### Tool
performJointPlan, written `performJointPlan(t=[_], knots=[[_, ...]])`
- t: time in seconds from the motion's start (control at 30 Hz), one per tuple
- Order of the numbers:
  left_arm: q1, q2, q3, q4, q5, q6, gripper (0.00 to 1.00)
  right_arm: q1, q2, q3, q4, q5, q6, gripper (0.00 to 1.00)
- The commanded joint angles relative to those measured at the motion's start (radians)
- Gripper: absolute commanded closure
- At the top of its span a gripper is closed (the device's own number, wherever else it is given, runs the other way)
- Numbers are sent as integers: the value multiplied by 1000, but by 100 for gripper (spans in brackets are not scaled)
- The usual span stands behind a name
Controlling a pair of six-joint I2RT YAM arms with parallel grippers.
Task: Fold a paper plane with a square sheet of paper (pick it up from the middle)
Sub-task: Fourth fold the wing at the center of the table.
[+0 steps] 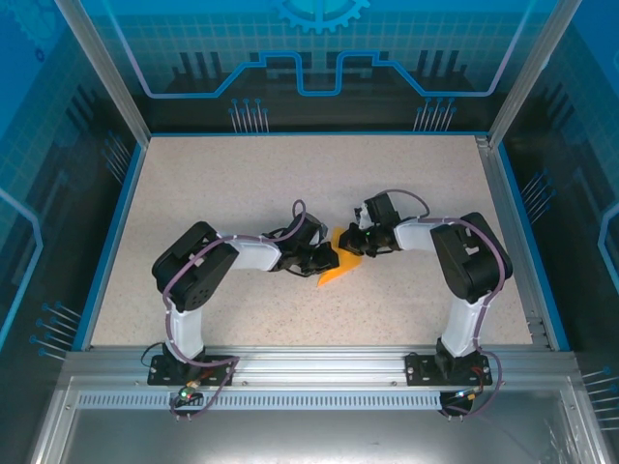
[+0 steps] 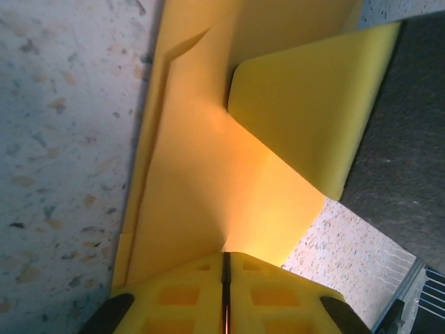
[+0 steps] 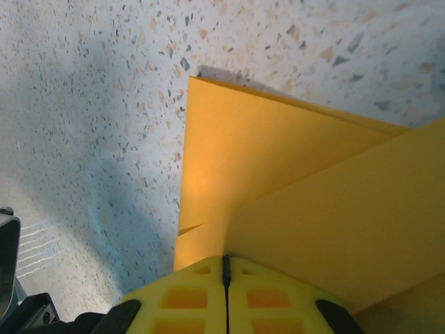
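While both arms reach in over the middle of the speckled table (image 1: 242, 184), the left gripper (image 1: 323, 257) stands just left of that middle, its yellow jaws pressed together on one edge of the folded orange paper (image 1: 340, 269). The paper is at the table's middle, a narrow shape with creases, its tip toward the table's near edge. Just right of the middle, the right gripper (image 1: 356, 244) pinches the paper's other side, its jaws likewise closed.

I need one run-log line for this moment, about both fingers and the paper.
left fingers: shut on folded orange paper | right fingers: shut on same paper | place: at table centre
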Motion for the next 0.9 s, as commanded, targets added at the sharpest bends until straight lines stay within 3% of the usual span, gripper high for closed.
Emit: performJointPlan(t=[0.0,0.5,0.87], knots=[[2,-36,-54,-113,3,-2,88,-9,54,-27,-57,78,1,94],[2,-152,-255,-172,21,-4,85,-20,64,-28,-90,98,-11,95],[3,-294,-253,-253,-39,53,84,-20,68,-29,-90,96,-4,95]])
